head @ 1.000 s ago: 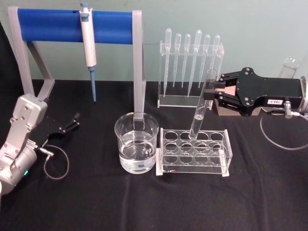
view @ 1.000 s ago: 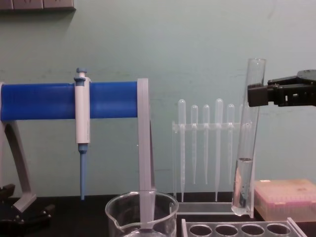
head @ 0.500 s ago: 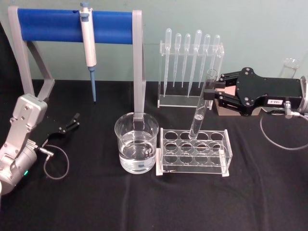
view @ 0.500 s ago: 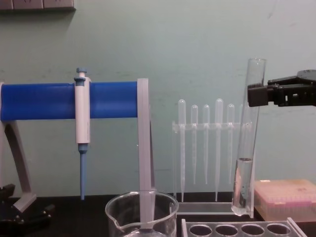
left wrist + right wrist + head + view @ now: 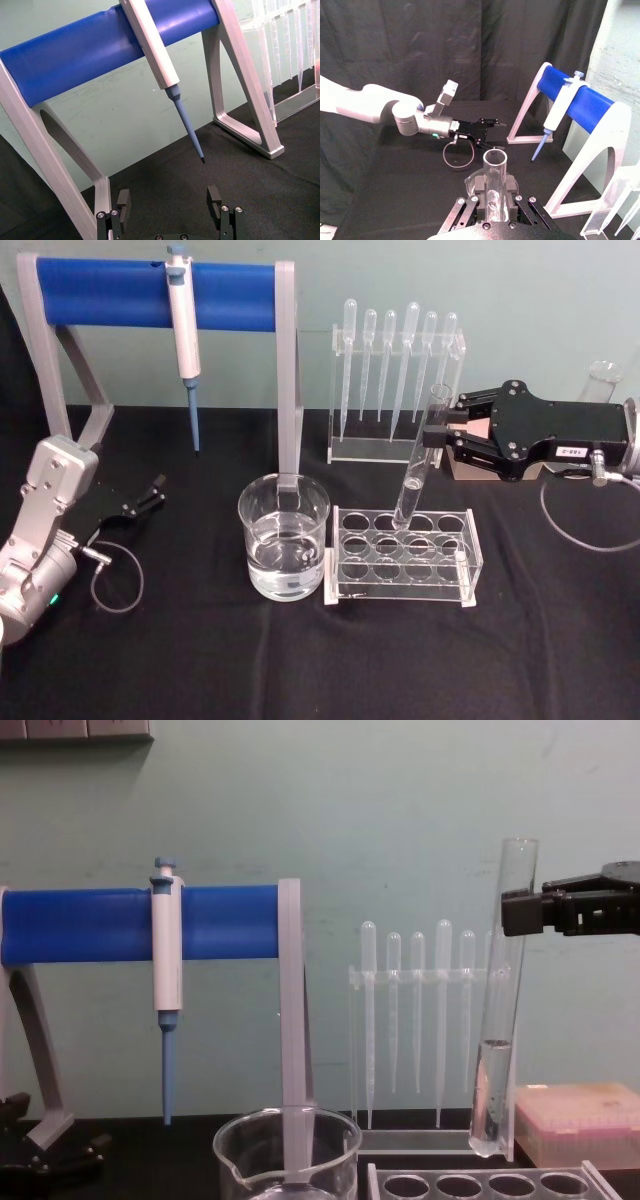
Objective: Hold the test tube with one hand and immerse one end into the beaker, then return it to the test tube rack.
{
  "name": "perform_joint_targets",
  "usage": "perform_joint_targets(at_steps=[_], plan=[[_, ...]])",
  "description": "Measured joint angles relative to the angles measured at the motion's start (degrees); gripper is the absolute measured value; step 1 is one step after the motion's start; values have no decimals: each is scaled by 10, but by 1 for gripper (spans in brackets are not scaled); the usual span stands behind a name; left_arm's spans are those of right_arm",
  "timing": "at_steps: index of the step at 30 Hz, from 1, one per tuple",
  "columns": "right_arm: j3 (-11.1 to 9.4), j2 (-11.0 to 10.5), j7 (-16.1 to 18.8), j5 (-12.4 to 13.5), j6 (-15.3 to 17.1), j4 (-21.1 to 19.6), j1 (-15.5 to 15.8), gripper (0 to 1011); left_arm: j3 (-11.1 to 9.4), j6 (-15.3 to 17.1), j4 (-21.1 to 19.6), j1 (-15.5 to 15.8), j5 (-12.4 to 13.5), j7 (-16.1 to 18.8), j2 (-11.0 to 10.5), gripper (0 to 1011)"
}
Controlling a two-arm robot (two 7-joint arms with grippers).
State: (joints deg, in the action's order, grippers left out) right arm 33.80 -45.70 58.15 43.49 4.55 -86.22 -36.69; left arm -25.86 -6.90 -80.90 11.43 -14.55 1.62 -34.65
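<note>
The test tube [image 5: 420,460] is a long clear tube, slightly tilted, with some clear liquid in its lower part [image 5: 493,1090]. My right gripper [image 5: 432,435] is shut on it near its open rim, reaching in from the right. The tube's rounded bottom hangs just above the back row of the white rack [image 5: 400,585]. In the right wrist view the tube's rim [image 5: 495,160] stands up between the closed fingers. The beaker [image 5: 284,545], partly filled with water, stands left of the rack, apart from the tube. My left gripper [image 5: 150,492] rests open, low at the far left.
A blue-barred stand [image 5: 150,292] holds a hanging pipettor [image 5: 183,335] behind the beaker. A clear holder of plastic pipettes [image 5: 395,370] stands at the back centre. A pink box [image 5: 580,1120] sits behind my right gripper. A cable loop [image 5: 118,580] lies beside my left arm.
</note>
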Motion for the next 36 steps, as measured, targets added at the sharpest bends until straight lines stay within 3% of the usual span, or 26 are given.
perform_joint_targets(at_steps=[36], plan=[[0, 0, 0, 0, 0, 0, 0, 238, 0, 0, 0, 0, 0, 0, 0, 1000]])
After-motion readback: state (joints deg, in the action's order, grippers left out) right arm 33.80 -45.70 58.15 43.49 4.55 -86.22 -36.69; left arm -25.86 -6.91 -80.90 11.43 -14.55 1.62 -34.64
